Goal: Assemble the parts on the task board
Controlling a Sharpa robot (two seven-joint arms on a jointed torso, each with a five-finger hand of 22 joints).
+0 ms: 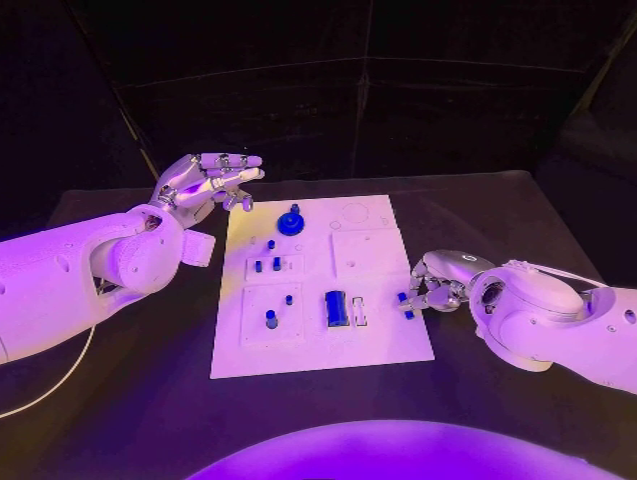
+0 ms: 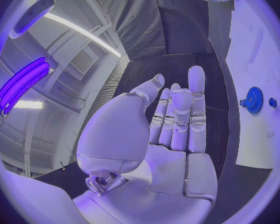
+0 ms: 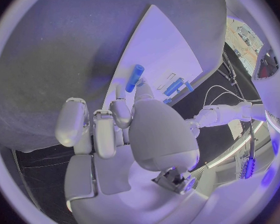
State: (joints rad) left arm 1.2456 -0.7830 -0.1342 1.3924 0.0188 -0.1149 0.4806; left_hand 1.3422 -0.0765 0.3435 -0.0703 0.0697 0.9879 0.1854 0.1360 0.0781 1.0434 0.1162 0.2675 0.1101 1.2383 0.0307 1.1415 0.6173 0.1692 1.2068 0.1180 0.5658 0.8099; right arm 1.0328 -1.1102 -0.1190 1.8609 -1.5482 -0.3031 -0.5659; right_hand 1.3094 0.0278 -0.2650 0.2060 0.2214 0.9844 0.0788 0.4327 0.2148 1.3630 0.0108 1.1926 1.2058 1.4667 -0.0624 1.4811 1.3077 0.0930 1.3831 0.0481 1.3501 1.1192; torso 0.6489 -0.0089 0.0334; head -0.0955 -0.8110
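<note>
While right robot hand curls, part touches fingertips.

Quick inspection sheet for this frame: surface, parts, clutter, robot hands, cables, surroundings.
Surface: black table, white board lying in its middle.
Job's things: blue gear at the board's far end; blue block near the middle; small blue pieces on the left half; one blue peg at the right edge by the right robot hand.
Clutter: nothing seen.
Robot hands: left robot hand raised off the board's far-left corner, fingers apart, holding nothing; right robot hand low at the board's right edge, fingers curled, cannot tell whether it holds the peg.
Cables: white cable under the left arm.
Surroundings: dark curtain behind the table.
</note>
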